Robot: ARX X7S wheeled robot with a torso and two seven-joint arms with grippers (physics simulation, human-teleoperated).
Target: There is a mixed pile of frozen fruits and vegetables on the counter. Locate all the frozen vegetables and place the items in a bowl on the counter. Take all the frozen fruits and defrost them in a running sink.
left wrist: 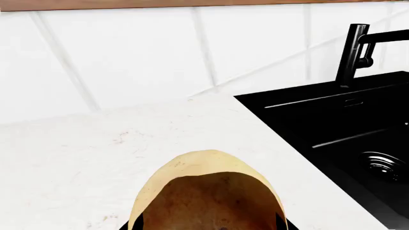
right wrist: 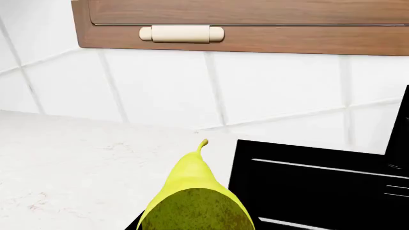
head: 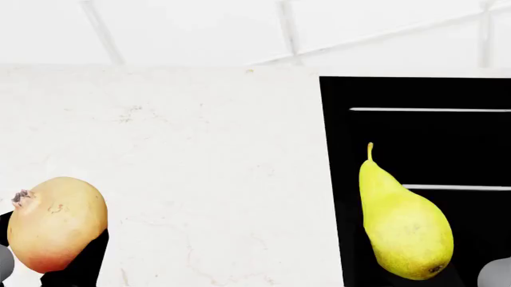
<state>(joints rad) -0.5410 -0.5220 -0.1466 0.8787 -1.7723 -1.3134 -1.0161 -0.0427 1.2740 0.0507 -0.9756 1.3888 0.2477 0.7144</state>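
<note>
A rounder tan-yellow fruit point(head: 56, 224) with a dark stem end hangs over the white counter point(head: 200, 179) at the near left. My left gripper point(left wrist: 208, 228) is shut on it, and only dark finger edges point(left wrist: 126, 226) show beside the fruit point(left wrist: 208, 191). A yellow pear point(head: 403, 221), narrow top pointing away, is held above the black sink point(head: 415, 119) near its left rim. My right gripper point(right wrist: 195, 228) is shut on the pear point(right wrist: 191, 191). The frozen vegetables and the bowl are out of view.
The tall black faucet point(left wrist: 355, 52) stands at the sink's far rim, and the ringed drain point(left wrist: 383, 165) lies in the basin floor. White tiled wall rises behind the counter. A brown wall cabinet point(right wrist: 255, 19) with a cream handle point(right wrist: 182, 33) hangs above.
</note>
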